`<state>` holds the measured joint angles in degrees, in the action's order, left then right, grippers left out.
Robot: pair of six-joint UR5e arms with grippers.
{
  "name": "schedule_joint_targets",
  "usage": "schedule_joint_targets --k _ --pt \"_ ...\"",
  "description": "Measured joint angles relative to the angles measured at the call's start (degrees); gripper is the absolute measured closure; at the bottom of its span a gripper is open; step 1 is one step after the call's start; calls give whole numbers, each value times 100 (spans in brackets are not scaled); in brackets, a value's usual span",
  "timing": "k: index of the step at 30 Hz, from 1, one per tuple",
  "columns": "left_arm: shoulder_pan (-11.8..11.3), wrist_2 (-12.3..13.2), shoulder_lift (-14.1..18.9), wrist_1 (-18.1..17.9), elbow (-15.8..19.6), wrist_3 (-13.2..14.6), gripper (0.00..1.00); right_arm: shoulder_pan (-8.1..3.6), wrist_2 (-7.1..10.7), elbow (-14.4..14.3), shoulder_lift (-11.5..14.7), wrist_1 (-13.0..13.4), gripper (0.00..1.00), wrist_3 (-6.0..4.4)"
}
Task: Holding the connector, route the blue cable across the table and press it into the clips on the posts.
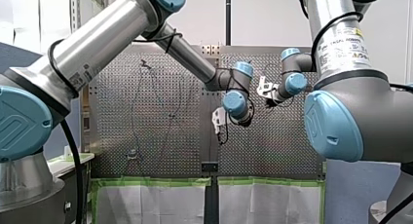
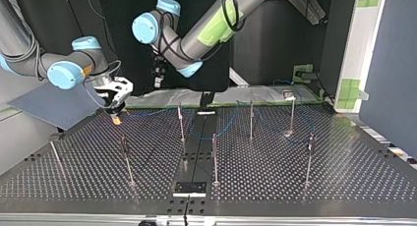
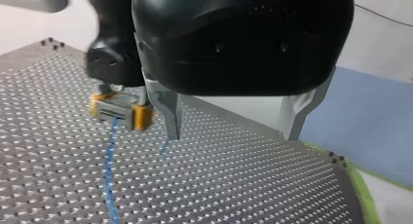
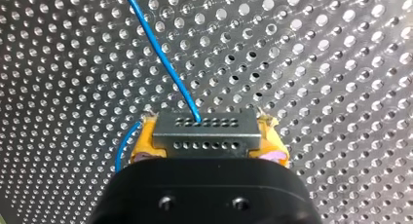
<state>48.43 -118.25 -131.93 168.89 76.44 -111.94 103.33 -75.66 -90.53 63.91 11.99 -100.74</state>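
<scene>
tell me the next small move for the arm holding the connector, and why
Probably lift my right gripper a little and draw the cable toward the nearest post: it is shut on the connector low over the table, and the cable trails loose across it.

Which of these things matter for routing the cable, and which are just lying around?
Job: connector, held in my right gripper; blue cable; posts; perforated table.
Lying about: grey-blue sheet beside the table; green tape; black plate.
</scene>
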Motion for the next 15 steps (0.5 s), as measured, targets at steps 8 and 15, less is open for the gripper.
schedule_joint_targets --k 8,15 --pt "29 -351 -188 -13 -425 -51 0 -1 -7 -20 4 23 100 -21" --pt "-51 -381 -235 -224 -777 -109 0 1 39 -21 1 44 100 -28"
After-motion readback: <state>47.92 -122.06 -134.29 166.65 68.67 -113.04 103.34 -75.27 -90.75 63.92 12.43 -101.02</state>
